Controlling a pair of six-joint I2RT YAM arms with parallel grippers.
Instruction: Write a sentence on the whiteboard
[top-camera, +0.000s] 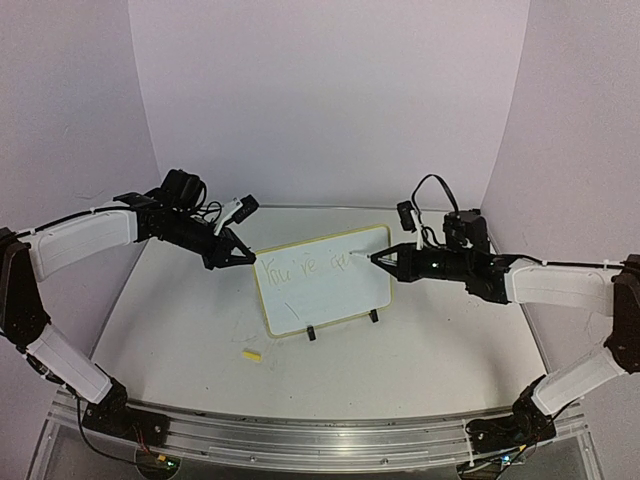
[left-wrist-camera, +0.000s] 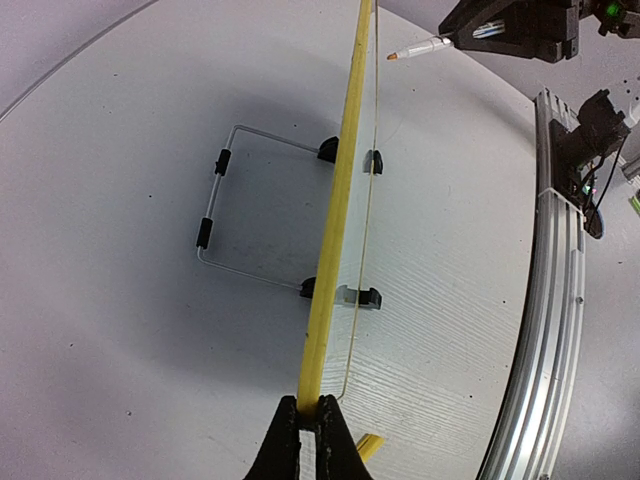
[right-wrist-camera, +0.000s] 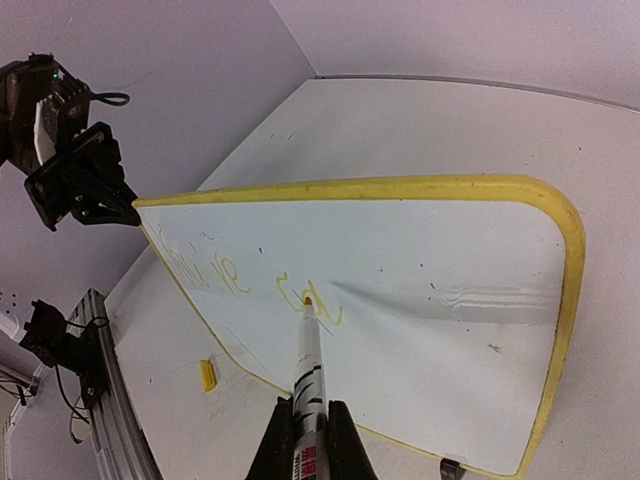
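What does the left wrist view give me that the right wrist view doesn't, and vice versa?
Only left wrist: the wire stand behind the whiteboard, seen edge-on. Only right wrist: the board's face with the sentence, the marker tip at the writing. Both: the whiteboard, the marker in the shut right gripper, the left gripper shut on the yellow rim.

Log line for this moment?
left fingers: shut on whiteboard rim | right fingers: shut on marker | marker tip: at sentence | yellow block: on table
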